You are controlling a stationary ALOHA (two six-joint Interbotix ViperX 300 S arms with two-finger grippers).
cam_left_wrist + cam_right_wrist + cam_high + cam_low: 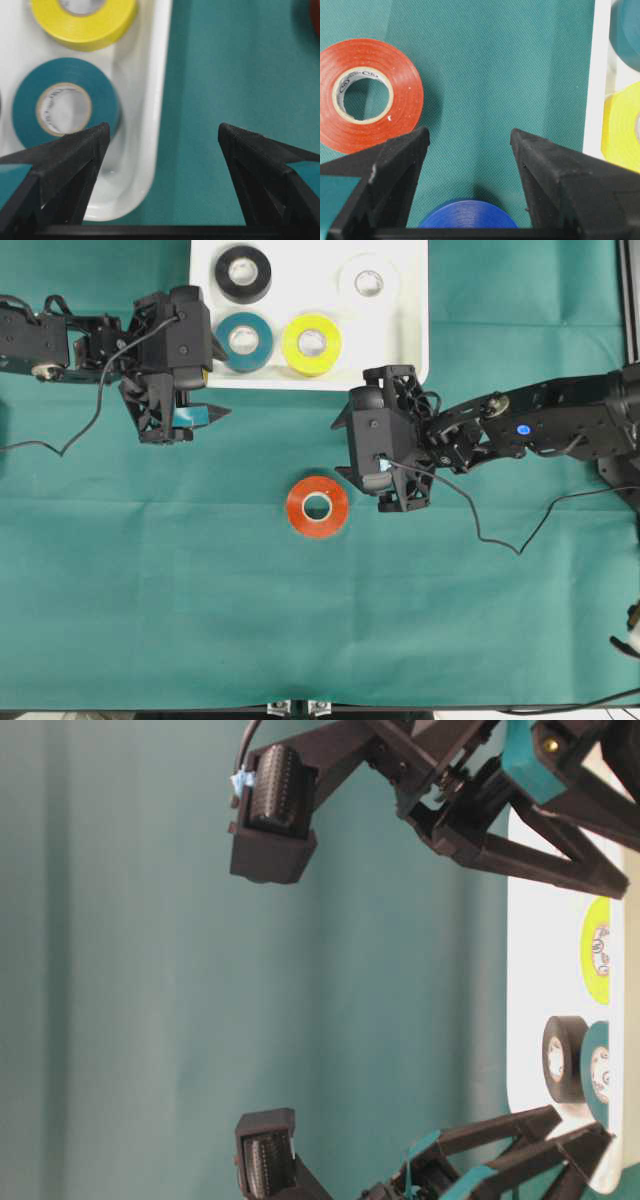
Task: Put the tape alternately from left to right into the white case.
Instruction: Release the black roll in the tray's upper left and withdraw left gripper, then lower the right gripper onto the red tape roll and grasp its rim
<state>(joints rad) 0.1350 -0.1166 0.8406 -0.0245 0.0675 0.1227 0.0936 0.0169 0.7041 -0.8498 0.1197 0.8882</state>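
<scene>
The white case (305, 280) at the top middle holds the black tape (241, 273), the white tape (369, 281), the teal tape (244, 340) and the yellow tape (311, 344). A red-orange tape (318, 507) lies flat on the green cloth. My left gripper (163, 129) is open and empty, straddling the case's rim (157, 100) beside the teal tape (65, 107). My right gripper (470, 132) is also open, low over the cloth. A blue tape (465, 220) lies back between its fingers, untouched, and the red-orange tape (365, 95) sits ahead to the left.
Green cloth (150, 590) covers the table. Cables trail from both arms across it, one at the right (500, 535). The table's front edge runs along the bottom of the overhead view. The case rim (597, 75) stands at the right of my right wrist view.
</scene>
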